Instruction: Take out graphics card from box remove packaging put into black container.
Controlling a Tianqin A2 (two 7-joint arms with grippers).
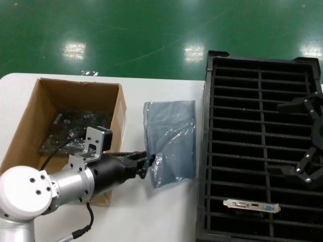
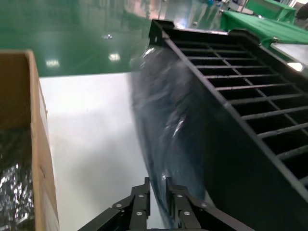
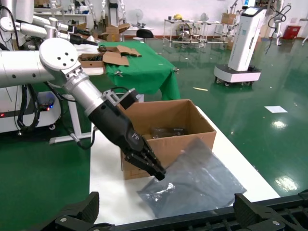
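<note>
Our left gripper [image 1: 147,165] pinches the empty packaging [image 1: 170,142]; right gripper [image 1: 314,138] spread empty; graphics card [image 1: 252,205] already slotted in the black container [image 1: 209,151].

The box [image 1: 30,126] is made of matt brown corrugated cardboard. The packaging [image 1: 170,141] is seen as glossy, crinkled translucent plastic (grey-blue), held above the smooth white worktop [image 1: 151,212]. The black container [image 1: 255,151] is moulded in matt black plastic; the graphics card [image 1: 251,205] is fronted by bright silver metal.
</note>
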